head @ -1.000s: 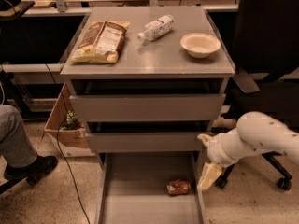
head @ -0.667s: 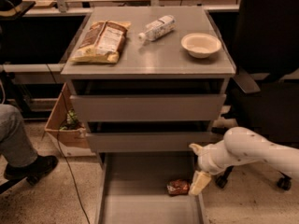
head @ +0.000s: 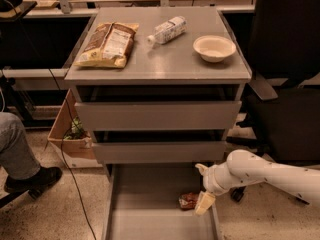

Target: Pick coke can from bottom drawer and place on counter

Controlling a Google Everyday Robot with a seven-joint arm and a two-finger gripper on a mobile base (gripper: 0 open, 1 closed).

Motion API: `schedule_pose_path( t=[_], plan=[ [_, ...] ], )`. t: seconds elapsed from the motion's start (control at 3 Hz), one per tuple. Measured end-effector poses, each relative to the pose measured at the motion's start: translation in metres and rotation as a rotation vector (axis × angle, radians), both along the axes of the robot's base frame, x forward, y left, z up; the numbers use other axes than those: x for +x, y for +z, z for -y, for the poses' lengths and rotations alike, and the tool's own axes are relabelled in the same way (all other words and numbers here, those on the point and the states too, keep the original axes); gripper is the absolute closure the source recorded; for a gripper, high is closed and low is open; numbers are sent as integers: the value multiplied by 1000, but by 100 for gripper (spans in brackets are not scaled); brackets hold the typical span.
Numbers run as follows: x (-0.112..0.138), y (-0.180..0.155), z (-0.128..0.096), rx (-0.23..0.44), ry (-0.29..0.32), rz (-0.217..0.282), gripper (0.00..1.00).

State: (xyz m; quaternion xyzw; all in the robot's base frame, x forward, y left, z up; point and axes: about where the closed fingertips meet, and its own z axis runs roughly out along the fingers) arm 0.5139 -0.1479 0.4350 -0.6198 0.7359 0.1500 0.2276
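Observation:
The coke can (head: 188, 200) lies on its side on the floor of the open bottom drawer (head: 150, 219), near its right wall. My gripper (head: 202, 186) reaches in from the right, just right of the can and slightly above it. Its two cream fingers (head: 204, 203) are spread apart, and the lower one is close beside the can; I cannot tell if it touches. The gripper holds nothing. The counter (head: 165, 59) is the grey top of the cabinet, well above the gripper.
On the counter lie a chip bag (head: 107, 44), a clear plastic bottle (head: 166, 30) on its side and a white bowl (head: 214, 47). The two upper drawers are closed. A black chair (head: 285, 84) stands on the right. A person's leg and shoe (head: 22, 159) and a cardboard box (head: 70, 134) are on the left.
My arm has moved left and down, bringing the gripper from beside the drawer's right wall to over the drawer, next to the can. The can has not moved.

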Motion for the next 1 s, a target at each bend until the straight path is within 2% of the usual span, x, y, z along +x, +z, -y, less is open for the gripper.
schedule_pose_path(
  t=[0.33,1.0],
  plan=[
    [4,-14,-7,9,6,-19,0],
    [40,-102,-26,85,-57,-51,0]
  ],
)
